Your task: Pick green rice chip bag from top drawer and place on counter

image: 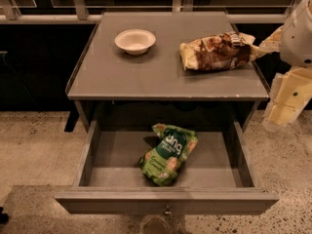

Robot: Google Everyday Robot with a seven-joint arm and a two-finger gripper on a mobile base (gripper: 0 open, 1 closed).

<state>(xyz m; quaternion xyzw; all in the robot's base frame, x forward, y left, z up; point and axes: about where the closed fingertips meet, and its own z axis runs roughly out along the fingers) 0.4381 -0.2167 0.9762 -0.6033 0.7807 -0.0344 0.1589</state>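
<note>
Pulled open nearest the camera, the top drawer (122, 202) is holding the green rice chip bag (168, 154) at its middle. On the surface (122, 77) beyond, a white bowl (135, 41) is sitting left and a brown chip bag (217, 51) right. The hand (279, 115) is hovering beside the surface's right edge; it is released.

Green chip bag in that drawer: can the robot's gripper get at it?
Probably yes. The top drawer is pulled open, nothing covers the green rice chip bag, and the gripper hangs at the right beside the counter.

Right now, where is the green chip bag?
The green rice chip bag lies in the open top drawer, below the counter. The tool is far right.
</note>
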